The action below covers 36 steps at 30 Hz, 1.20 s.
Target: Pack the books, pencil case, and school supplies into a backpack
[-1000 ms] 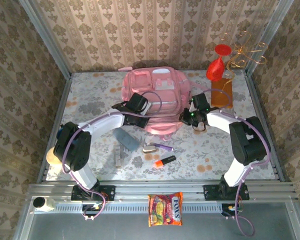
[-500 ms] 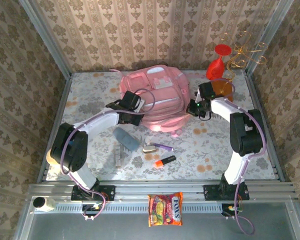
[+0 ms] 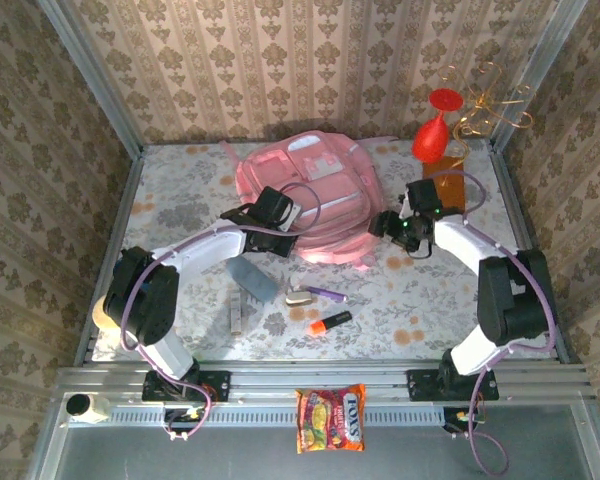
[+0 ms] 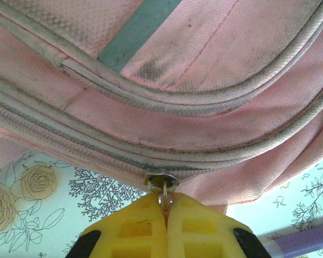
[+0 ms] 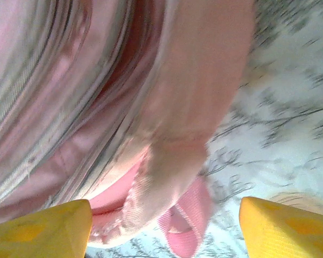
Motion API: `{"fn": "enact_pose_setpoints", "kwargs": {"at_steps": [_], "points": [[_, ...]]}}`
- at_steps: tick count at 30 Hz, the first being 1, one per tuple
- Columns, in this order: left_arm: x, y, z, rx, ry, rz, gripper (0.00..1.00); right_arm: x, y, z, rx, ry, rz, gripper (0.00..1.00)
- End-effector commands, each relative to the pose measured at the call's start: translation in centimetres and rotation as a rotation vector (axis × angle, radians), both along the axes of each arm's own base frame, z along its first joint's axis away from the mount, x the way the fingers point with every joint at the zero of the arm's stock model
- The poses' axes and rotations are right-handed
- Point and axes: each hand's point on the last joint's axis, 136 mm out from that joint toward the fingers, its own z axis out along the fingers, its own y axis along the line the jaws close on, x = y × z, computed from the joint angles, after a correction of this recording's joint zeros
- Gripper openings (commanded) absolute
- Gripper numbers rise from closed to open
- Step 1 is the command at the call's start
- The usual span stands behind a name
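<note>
The pink backpack (image 3: 305, 190) lies flat at the back middle of the table. My left gripper (image 3: 283, 242) is at its near edge, and its yellow fingers (image 4: 140, 228) are shut on the metal zip pull (image 4: 164, 198) of the backpack (image 4: 204, 64). My right gripper (image 3: 384, 224) stands open at the bag's right side, with a pink strap (image 5: 185, 215) loose between its fingertips (image 5: 282, 226). In front of the bag lie the grey-blue pencil case (image 3: 253, 277), a purple pen (image 3: 328, 294), a beige-white piece (image 3: 300, 296), an orange-and-black marker (image 3: 329, 322) and a pale stick (image 3: 236, 313). The books are out of view.
A red glass (image 3: 432, 130), a gold wire ornament (image 3: 492, 108) and an orange-brown slab (image 3: 448, 186) stand at the back right. An orange snack packet (image 3: 330, 418) lies on the front rail. A cream round object (image 3: 105, 312) sits at the left edge.
My right gripper has opened, let go of the backpack and drawn slightly right. The backpack has stayed in about the same place. My left gripper has stayed shut on the zip pull.
</note>
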Motion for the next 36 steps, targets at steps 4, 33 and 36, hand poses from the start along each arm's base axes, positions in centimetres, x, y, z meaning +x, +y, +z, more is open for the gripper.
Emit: {"fn": "enact_pose_setpoints", "kwargs": {"at_steps": [4,33,36], "points": [[0.2,-1.0,1.2,-0.026,-0.017,-0.012,0.0,1.0,2.5,-1.8,0.04,0.011,-0.003,0.57],[10.4,9.7,0.5,0.062,-0.098,0.226,0.0,0.9,-7.1,-2.4,-0.142,0.034,-0.083,0.0],[10.8,10.1,0.1,0.06,-0.092,0.237,0.0,0.9,-6.9,-2.4,-0.131,0.032,-0.079,0.0]]}}
